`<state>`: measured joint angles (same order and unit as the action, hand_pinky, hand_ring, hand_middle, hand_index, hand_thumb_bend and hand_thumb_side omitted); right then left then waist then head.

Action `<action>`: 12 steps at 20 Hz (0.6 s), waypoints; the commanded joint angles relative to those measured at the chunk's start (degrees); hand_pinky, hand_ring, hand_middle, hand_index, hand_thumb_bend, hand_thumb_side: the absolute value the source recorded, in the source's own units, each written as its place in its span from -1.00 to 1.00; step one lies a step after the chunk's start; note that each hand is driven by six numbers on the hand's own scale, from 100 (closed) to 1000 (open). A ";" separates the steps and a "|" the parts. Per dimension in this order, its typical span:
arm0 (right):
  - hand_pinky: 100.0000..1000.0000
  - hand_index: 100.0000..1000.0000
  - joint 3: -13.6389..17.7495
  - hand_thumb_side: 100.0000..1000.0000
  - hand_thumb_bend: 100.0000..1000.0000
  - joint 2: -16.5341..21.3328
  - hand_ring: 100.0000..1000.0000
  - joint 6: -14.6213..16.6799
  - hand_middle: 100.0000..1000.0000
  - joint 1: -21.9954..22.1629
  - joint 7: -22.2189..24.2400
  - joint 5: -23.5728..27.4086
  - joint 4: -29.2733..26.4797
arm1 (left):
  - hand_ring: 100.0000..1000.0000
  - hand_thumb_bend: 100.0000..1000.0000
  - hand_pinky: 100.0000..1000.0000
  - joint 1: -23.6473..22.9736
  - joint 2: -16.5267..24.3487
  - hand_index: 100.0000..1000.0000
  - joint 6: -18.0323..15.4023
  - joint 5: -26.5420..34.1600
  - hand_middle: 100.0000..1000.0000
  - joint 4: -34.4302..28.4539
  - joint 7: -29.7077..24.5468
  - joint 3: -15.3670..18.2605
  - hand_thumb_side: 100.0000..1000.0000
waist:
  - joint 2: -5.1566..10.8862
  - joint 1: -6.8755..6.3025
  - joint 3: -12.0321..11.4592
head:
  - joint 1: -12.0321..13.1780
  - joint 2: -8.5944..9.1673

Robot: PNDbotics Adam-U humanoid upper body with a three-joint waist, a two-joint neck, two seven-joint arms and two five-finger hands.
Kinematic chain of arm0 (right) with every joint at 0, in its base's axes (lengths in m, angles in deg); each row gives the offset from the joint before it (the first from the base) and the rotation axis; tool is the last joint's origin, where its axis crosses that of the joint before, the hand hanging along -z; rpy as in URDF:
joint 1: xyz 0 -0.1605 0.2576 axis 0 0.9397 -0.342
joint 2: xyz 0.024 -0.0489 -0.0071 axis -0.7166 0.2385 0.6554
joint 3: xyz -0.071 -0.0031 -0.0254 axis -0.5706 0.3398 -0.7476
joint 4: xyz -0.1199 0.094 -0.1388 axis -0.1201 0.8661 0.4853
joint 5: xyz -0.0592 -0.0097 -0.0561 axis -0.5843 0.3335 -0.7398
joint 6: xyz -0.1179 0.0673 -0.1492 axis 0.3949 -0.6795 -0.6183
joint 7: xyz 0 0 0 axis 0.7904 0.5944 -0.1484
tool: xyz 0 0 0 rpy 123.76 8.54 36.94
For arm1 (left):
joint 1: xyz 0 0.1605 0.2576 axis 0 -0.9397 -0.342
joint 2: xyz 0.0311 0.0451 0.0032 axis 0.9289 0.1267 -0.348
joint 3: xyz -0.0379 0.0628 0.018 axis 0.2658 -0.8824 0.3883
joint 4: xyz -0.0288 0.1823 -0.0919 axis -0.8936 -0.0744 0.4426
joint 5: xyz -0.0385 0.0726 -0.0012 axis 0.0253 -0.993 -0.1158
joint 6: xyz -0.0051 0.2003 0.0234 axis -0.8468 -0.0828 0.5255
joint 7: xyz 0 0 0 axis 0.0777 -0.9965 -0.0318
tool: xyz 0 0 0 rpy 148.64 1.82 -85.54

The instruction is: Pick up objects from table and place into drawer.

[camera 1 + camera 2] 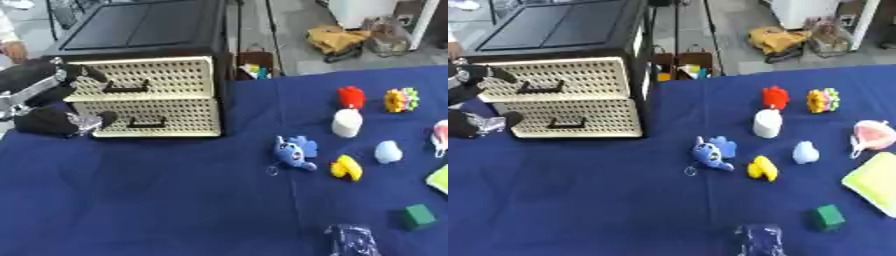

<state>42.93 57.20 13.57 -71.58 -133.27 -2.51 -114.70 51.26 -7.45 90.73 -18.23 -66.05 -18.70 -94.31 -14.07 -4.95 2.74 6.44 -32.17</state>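
A black cabinet [149, 30] stands at the back left of the blue table; its two cream perforated drawers, upper [144, 77] and lower [153, 117], are both shut. My left hand [61, 122] hovers open at the drawers' left edge, one part near the upper handle and one by the lower front, holding nothing. Toys lie on the right: a blue plush [294, 151], yellow duck [346, 167], white cylinder [346, 122], red piece [351, 96], pale blue lump [388, 151] and green cube [418, 216]. A crumpled clear plastic bag rests at the bottom edge.
A yellow and pink flower toy [401, 100], a pink and white thing [874, 135] and a yellow-green flat pad [874, 182] lie at the far right. Behind the table stand a bin of items [254, 67] and bags on the floor [337, 37].
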 commanded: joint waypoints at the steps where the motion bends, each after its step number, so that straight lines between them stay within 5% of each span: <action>1: 0.13 0.39 0.25 1.00 -1.00 0.98 0.40 2.15 0.34 -1.02 -2.08 0.09 -0.86 | -1.00 -0.26 -1.00 1.22 1.04 0.64 -1.20 -0.73 -1.00 0.81 1.72 0.39 0.27 | 0.74 0.07 0.04 | 0.38 0.28; 12: 0.12 0.39 0.09 1.00 -1.00 0.87 0.40 2.25 0.33 -1.57 -2.11 0.40 -0.86 | -1.00 -0.17 -1.00 2.95 0.08 0.63 -4.25 -1.39 -1.00 3.43 4.00 -0.10 0.32 | 0.19 -0.16 0.79 | 1.19 1.32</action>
<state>42.71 57.16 13.60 -72.43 -133.24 -2.42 -114.70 53.28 -8.75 86.93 -19.63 -62.59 -15.01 -94.96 -14.71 -5.24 3.57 7.39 -31.51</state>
